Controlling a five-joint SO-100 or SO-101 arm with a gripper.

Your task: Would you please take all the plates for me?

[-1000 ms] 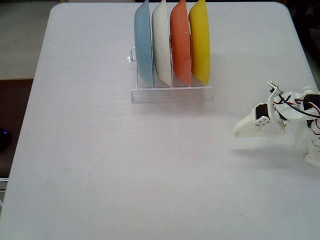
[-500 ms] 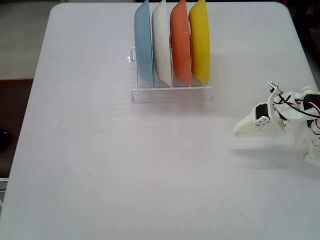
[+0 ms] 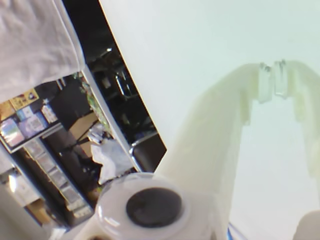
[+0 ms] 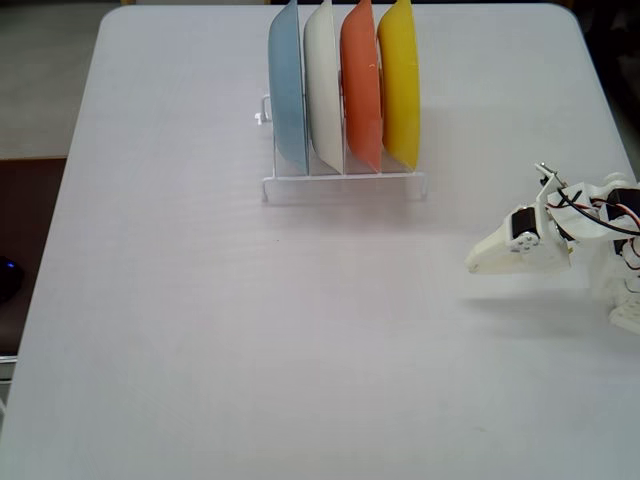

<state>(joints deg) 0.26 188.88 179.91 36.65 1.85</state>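
With my white printed gripper [image 4: 478,264] closed and empty, near the white wire rack's [image 4: 344,185] right end, where four round plastic plates [image 4: 345,85] stand upright, I judge I should open wide and approach the yellow plate [image 4: 400,82] edge-on.

The empty hand [image 3: 272,67], fingertips nearly touching, hangs over the white table [image 3: 200,45].

Four plates on edge in a row at the far end of the table

In the fixed view they stand upright, side by side and close together: light blue plate [image 4: 288,90] at the left, then cream-white plate [image 4: 324,85], orange plate [image 4: 361,85], and yellow plate [image 4: 399,82] at the right. All are round, shallow, equal in size, their lower edges held in a white wire rack [image 4: 343,185].
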